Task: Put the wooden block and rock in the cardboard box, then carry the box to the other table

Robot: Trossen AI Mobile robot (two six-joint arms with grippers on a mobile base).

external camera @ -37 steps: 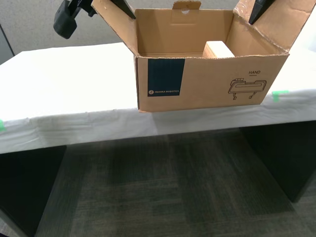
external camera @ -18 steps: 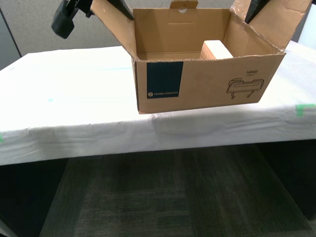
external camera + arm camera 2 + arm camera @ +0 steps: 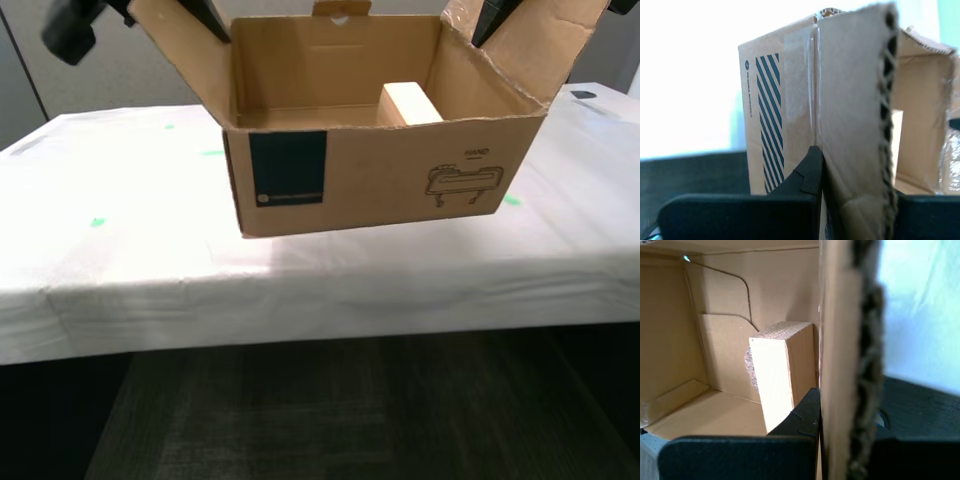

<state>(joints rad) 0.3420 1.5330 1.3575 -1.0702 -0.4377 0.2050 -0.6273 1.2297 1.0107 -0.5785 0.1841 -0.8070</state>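
- The cardboard box (image 3: 385,170) is held clear of the white-sheeted other table (image 3: 120,220), with only a faint shadow beneath it on the sheet.
- My first gripper (image 3: 840,440) is clamped on a side flap, on the side where the wooden block stands just inside the wall.
- My second gripper (image 3: 855,200) is clamped on another flap, on a side printed with dark blue stripes.
- The whole load is carried by two thin corrugated flaps; a flap could tear or fold at its crease, and the box would then tip or drop.
- If the two arms were moved unevenly, the box could be twisted and a flap pulled out of its grip.
- Inside, the wooden block (image 3: 408,103) stands upright against the wall towards the exterior view's right.
- A rough tan patch behind the block in the first wrist view is possibly the rock (image 3: 750,371); it is mostly hidden.
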